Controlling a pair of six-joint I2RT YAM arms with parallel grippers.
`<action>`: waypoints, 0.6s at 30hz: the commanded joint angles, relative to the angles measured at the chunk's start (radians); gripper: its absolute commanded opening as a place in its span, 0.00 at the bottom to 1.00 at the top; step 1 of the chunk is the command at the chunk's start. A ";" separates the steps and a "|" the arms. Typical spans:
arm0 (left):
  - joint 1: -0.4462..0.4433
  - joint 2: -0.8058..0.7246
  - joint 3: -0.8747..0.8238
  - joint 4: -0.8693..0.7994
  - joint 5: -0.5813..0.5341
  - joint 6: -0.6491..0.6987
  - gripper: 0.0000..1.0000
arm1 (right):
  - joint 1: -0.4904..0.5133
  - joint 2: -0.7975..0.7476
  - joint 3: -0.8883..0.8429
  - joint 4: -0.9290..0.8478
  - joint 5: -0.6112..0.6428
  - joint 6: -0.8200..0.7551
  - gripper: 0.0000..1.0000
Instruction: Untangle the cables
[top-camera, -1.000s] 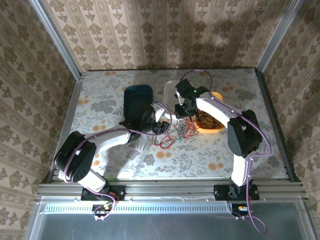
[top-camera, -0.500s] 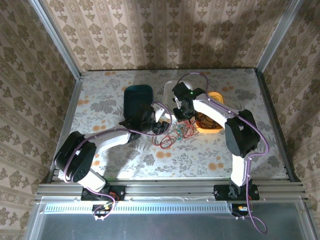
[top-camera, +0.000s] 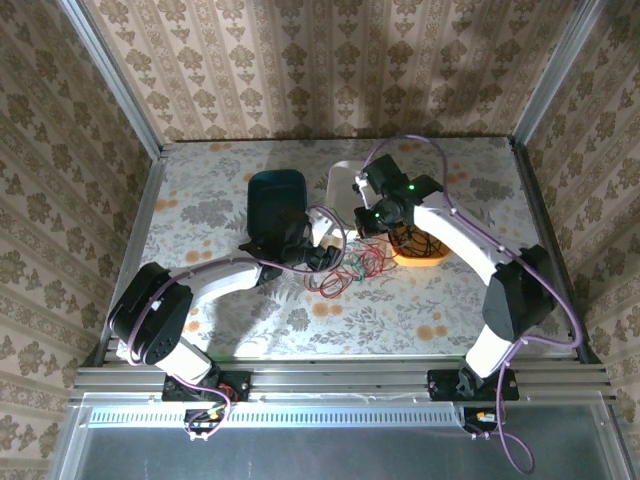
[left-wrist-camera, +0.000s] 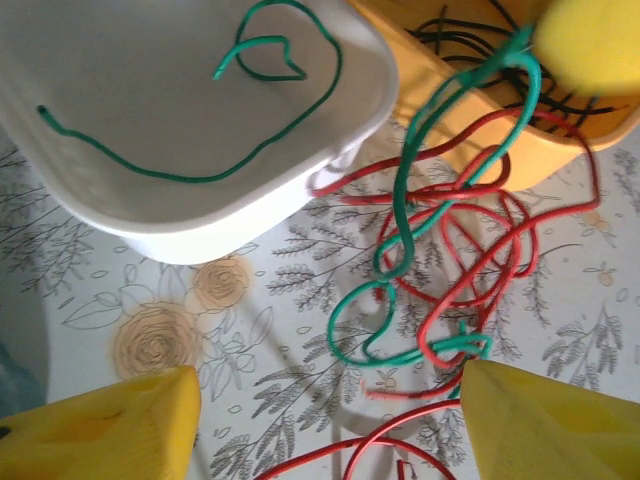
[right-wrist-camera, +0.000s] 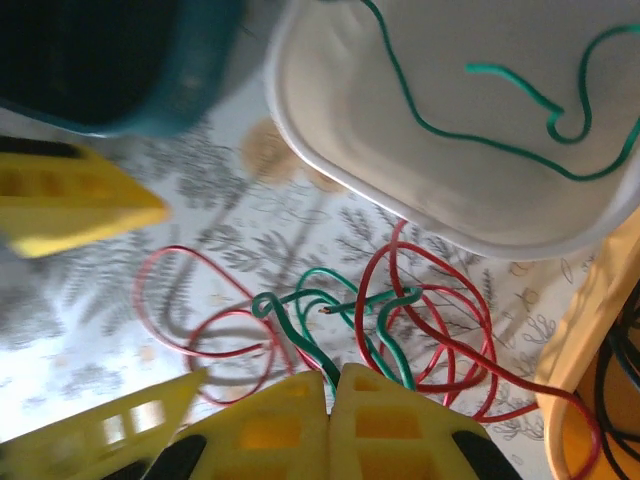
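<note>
A tangle of red and green cables (top-camera: 350, 268) lies on the floral table between the two grippers. My right gripper (right-wrist-camera: 333, 372) is shut on a green cable (right-wrist-camera: 306, 345), which climbs from the tangle (left-wrist-camera: 450, 250) up into its yellow fingers (left-wrist-camera: 585, 45). It hangs above the tangle's far side, in front of the white tray (top-camera: 343, 178). My left gripper (left-wrist-camera: 325, 425) stands open low over the tangle's near left side, a red loop lying between its fingers. Green cables lie loose in the white tray (left-wrist-camera: 200, 235), and black ones in the orange tray (left-wrist-camera: 412, 55).
A dark teal tray (top-camera: 275, 195) sits behind the left gripper, with the white tray to its right and the orange tray (top-camera: 420, 262) right of the tangle. Metal rails and patterned walls enclose the table.
The right gripper has shut on the green cable and pulled back and right, drawing the cable up. Its elbow has swung out to the right. The left arm has hardly moved.
</note>
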 joint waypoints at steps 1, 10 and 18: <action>-0.005 -0.027 0.012 0.047 0.058 0.020 0.71 | -0.039 -0.047 -0.035 0.063 -0.177 0.033 0.00; -0.005 -0.009 0.011 0.098 0.063 0.006 0.70 | -0.117 -0.097 -0.130 0.235 -0.374 0.210 0.00; -0.008 0.094 0.050 0.206 0.066 -0.008 0.67 | -0.132 -0.112 -0.174 0.323 -0.399 0.332 0.00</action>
